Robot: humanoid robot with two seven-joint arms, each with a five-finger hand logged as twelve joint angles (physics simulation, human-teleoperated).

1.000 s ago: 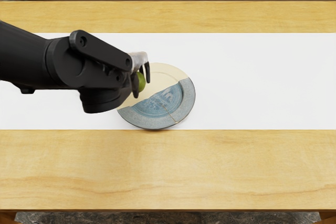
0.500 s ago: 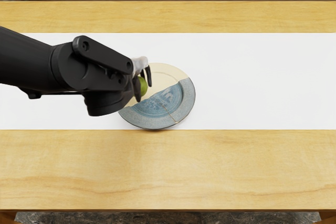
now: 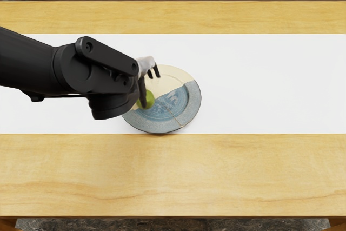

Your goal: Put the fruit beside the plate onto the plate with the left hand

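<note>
fruit [image 3: 146,99] is down on the plate [image 3: 190,106] now, sitting just inside the rim at about 9 o'clock of the dish, on the blue-grey part. half a second ago it was higher up, tucked in the fingers over the plate's 10 o'clock edge, so the drop looks like it just happened. the arm itself has barely moved between the two shots.

left hand [image 3: 144,72] hovers right above it at roughly 11 o'clock from the fruit. the fingers [image 3: 155,71] are splayed up and away, not wrapped around anything. one dark digit runs down close beside the fruit's 9 o'clock side, and honestly i can't tell if it touches or just passes in front. the bulky black wrist covers the plate's 9 o'clock rim.

my read: the placing part is basically done, since the fruit seems to rest on the plate rather than in the hand. what's left would be pulling the hand clear without nudging it.

as for which way it points: it's a small green ball from this angle, no stem or tip that i can make out, so no real long axis to call. being round, it could roll if bumped.

plate sits on the white runner [image 3: 259,79] across the wooden table [image 3: 173,177]. right arm isn't in the shot.
</note>
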